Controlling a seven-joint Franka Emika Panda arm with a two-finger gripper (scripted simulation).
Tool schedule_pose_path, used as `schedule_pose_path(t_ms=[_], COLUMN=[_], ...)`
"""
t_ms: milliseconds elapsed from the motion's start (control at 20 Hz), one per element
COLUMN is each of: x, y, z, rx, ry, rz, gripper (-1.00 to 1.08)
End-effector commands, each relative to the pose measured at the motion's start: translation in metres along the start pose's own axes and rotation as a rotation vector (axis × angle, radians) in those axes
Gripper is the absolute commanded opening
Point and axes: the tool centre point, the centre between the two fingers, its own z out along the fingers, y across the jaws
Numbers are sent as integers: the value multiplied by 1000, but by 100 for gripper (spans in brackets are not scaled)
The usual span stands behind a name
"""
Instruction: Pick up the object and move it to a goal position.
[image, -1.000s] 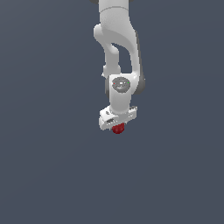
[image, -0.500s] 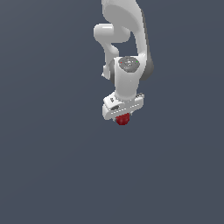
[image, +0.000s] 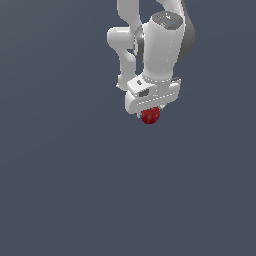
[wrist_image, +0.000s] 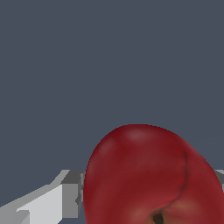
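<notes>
Flat grey-blue ground filled everything behind the arm (image: 160, 45), with no edge, marker or goal sign to be seen anywhere on it. Against that ground the white gripper (image: 151, 114) hung beneath the wrist, and the dark red apple (image: 150, 116) sat directly under the gripper body, only its lower half showing below the white housing. In the wrist view the apple (wrist_image: 148, 175) filled the space close to the camera, with one pale grey finger (wrist_image: 48, 201) showing beside it and the edge of the other just past its far side. So the gripper was closed about the apple, its fingers held apart only by the fruit's width.

Compared with the pictures from a second and half a second before, the gripper and apple together had climbed in the exterior view and shifted toward the exterior view's right, and more of the wrist's front side faced the camera. The apple kept the same place under the gripper through all three, so the grasp seemed firm and nothing had slipped.

By my reading the pick-up was done and the carry was under way. Since no goal showed in either view, I could not tell how much travel remained. The main risk was the rounded fruit rolling out between the fingers during a quick move.
</notes>
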Motion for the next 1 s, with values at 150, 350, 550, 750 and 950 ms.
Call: schedule_pose_path(t_ms=[150, 350, 550, 750, 950], x=[-2, -3, -3, -2, -2], y=[-20, -34, -45, -53, -59], z=[-62, -105, -141, -168, -187], rx=[0, 0, 1, 1, 1], ry=[2, 2, 2, 2, 2], rz=[0, 0, -1, 0, 0], gripper=[-100, -100, -100, -100, -100])
